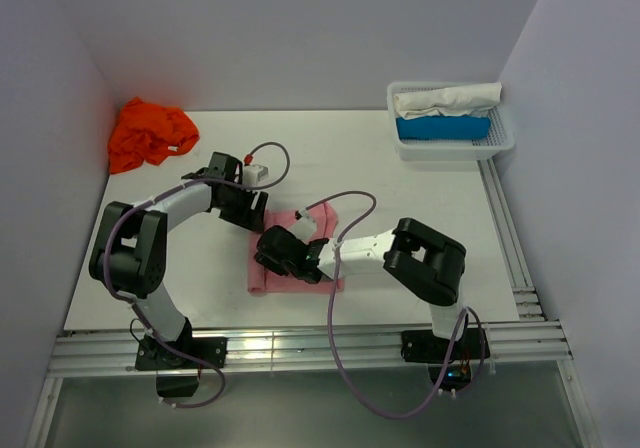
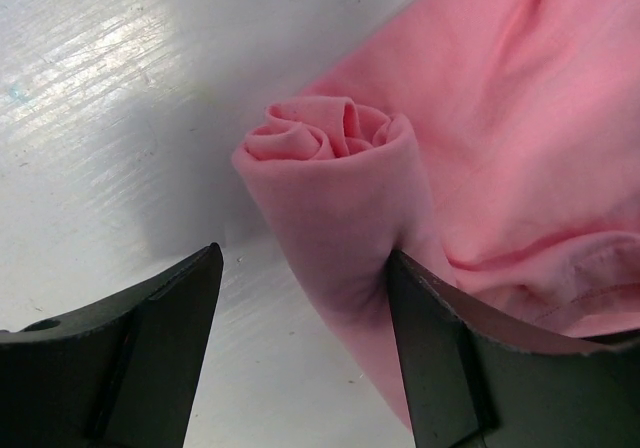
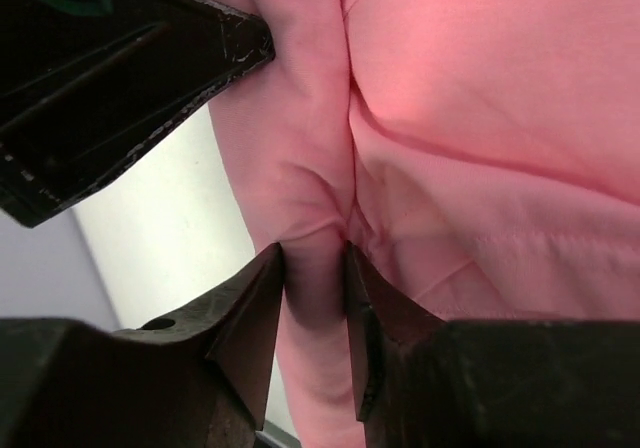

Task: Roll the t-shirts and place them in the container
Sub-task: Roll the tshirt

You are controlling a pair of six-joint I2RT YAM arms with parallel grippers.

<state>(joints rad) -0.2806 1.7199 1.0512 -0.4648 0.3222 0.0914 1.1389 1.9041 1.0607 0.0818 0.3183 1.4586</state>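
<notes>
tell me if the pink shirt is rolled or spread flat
Partly rolled: the pink shirt has a spiral roll along one edge, and the rest lies flat beside it.

no text, label, brand, number or sign can be read on the light pink soft cloth t-shirt (image 2: 500, 118), nor on anything around it in any view.

Black-and-white jointed arms (image 1: 150, 238) trail looping purple cables (image 1: 331, 323).
</notes>
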